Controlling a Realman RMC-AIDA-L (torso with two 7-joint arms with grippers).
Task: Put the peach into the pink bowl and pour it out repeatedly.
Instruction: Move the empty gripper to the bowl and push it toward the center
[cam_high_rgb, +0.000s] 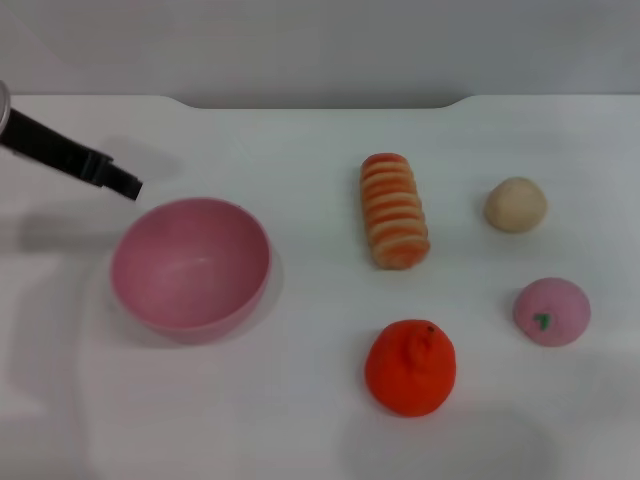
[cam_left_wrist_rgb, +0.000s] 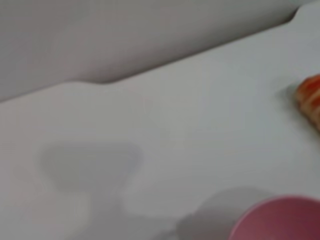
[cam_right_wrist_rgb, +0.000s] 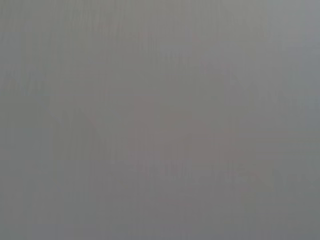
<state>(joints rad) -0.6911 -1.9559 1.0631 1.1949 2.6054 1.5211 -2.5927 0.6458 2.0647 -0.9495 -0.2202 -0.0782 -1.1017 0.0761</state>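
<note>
The peach (cam_high_rgb: 551, 311), pale pink with a small green mark, rests on the white table at the right, near the front. The pink bowl (cam_high_rgb: 190, 263) stands upright and empty at the left; its rim also shows in the left wrist view (cam_left_wrist_rgb: 280, 220). My left gripper (cam_high_rgb: 118, 181) reaches in from the left edge as a dark bar, its tip just behind the bowl's far-left rim and apart from it. The right gripper is out of sight in the head view, and the right wrist view is a plain grey blur.
A bumpy orange fruit (cam_high_rgb: 410, 367) sits in front of the centre. An orange-striped roll (cam_high_rgb: 393, 210) lies behind it and also shows in the left wrist view (cam_left_wrist_rgb: 310, 100). A beige ball (cam_high_rgb: 516, 204) is at the far right. The table's back edge (cam_high_rgb: 320, 100) meets a grey wall.
</note>
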